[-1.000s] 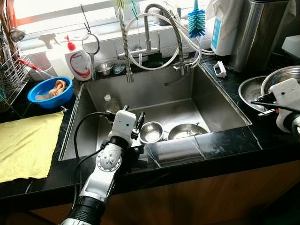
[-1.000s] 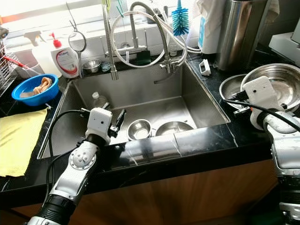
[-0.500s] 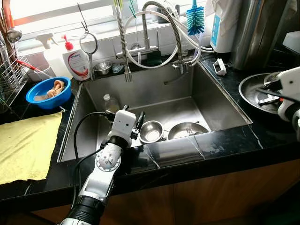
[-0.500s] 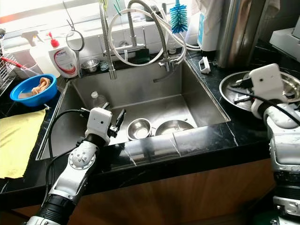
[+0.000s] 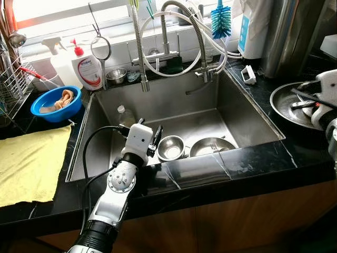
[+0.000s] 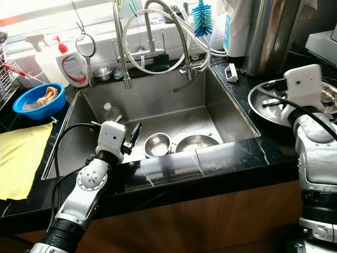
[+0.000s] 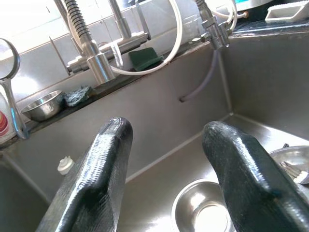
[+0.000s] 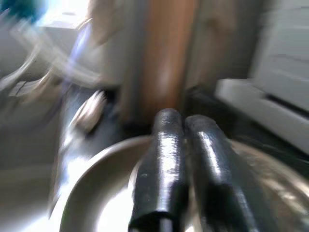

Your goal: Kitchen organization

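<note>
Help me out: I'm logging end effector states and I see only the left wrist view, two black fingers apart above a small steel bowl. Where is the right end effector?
Observer: The right end effector is over a large steel bowl on the counter beside the sink.
Operator: Open or shut?
Observer: Shut; the right wrist view shows its fingers pressed together, nothing between them.
Operator: Anything left of the sink?
Observer: A yellow cloth, with a blue bowl behind it.

R wrist view is motion-blurred: the tall metal container and the steel bowl under the fingers are smeared, no detail. L gripper fingertips are cut off at frame edge. R arm runs off the head view's side, gripper mostly hidden behind its white housing.
</note>
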`<state>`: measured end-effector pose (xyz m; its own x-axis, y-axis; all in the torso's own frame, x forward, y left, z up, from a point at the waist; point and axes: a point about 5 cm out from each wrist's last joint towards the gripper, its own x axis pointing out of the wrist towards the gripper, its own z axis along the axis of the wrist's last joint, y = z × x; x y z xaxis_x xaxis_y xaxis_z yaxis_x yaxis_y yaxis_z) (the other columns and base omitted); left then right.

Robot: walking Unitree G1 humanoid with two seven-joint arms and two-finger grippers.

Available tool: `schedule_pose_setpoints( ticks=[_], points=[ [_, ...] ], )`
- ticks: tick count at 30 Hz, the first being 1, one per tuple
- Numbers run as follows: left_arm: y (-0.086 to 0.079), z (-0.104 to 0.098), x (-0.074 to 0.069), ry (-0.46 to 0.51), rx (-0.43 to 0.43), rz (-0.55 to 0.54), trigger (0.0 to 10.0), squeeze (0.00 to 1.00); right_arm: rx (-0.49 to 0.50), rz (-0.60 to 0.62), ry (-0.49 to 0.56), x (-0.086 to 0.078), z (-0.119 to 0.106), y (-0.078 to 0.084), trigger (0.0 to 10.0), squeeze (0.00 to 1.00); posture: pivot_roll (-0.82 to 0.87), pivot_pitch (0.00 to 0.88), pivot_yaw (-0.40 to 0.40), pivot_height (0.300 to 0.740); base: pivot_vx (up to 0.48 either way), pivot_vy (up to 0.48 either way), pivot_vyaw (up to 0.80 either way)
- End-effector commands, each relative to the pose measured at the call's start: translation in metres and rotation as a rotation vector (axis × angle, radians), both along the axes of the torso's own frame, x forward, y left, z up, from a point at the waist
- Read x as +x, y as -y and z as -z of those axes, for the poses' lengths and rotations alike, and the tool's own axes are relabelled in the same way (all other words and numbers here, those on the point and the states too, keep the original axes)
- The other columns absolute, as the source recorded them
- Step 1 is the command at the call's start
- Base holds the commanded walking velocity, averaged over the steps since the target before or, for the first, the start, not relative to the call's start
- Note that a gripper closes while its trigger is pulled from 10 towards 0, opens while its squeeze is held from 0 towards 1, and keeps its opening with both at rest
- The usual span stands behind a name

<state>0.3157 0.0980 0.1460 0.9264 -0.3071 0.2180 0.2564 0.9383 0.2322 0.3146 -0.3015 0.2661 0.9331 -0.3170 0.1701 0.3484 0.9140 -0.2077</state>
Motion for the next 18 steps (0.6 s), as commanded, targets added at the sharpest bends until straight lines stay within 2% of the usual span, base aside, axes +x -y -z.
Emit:
schedule_pose_setpoints(
  ticks=[1, 3, 9, 11, 12, 13, 14, 15, 17, 18],
  points=[
    [-0.003, -0.003, 0.002, 0.007, 0.019, -0.005, 10.0, 0.00, 0.023, 0.031, 0.086, -0.005, -0.012, -0.001, 10.0, 1.00, -0.25, 0.000, 0.176, 0.740, 0.000, 0.000, 0.00],
    [-0.002, -0.003, 0.002, 0.007, 0.019, -0.003, 10.0, 0.00, 0.047, 0.073, 0.133, -0.010, -0.012, 0.000, 10.0, 1.00, -0.25, 0.000, 0.176, 0.740, 0.000, 0.000, 0.00],
    [-0.003, -0.003, 0.002, 0.008, 0.018, -0.005, 10.0, 0.00, 0.205, 0.202, 0.248, -0.024, -0.016, 0.021, 10.0, 1.00, -0.26, 0.000, 0.178, 0.740, 0.000, 0.000, 0.00],
    [-0.005, -0.004, 0.002, 0.013, 0.013, -0.010, 10.0, 0.00, 0.186, 0.114, 0.245, -0.019, -0.014, 0.004, 10.0, 1.00, -0.27, 0.000, 0.179, 0.740, 0.000, 0.000, 0.00],
    [-0.005, -0.005, 0.003, 0.021, 0.005, -0.019, 10.0, 0.00, 0.131, 0.037, 0.246, -0.015, -0.014, -0.013, 10.0, 0.00, -0.27, 0.000, 0.179, 0.740, 0.000, 0.000, 0.00],
    [-0.006, -0.006, 0.003, 0.027, -0.001, -0.025, 10.0, 0.00, 0.094, -0.015, 0.247, -0.013, -0.014, -0.025, 10.0, 0.00, -0.27, 0.000, 0.179, 0.740, 0.000, 0.000, 0.00],
    [-0.007, -0.009, 0.004, 0.035, -0.029, -0.043, 10.0, 0.00, 0.038, -0.098, 0.258, -0.011, -0.012, -0.046, 10.0, 0.00, -0.26, 0.000, 0.177, 0.740, 0.000, 0.000, 0.00],
    [-0.008, -0.009, 0.004, 0.036, -0.038, -0.048, 10.0, 0.00, 0.030, -0.114, 0.262, -0.011, -0.011, -0.050, 10.0, 0.00, -0.26, 0.000, 0.177, 0.740, 0.000, 0.000, 0.00],
    [-0.011, -0.018, 0.005, 0.086, -0.052, -0.085, 10.0, 0.00, -0.005, -0.282, 0.272, -0.010, 0.000, -0.088, 10.0, 0.00, -0.26, 0.000, 0.173, 0.740, 0.000, 0.000, 0.00],
    [-0.011, -0.018, 0.005, 0.086, -0.052, -0.085, 10.0, 0.00, -0.005, -0.282, 0.272, -0.010, 0.000, -0.088, 10.0, 0.00, -0.26, 0.000, 0.173, 0.740, 0.000, 0.000, 0.00]
  ],
)
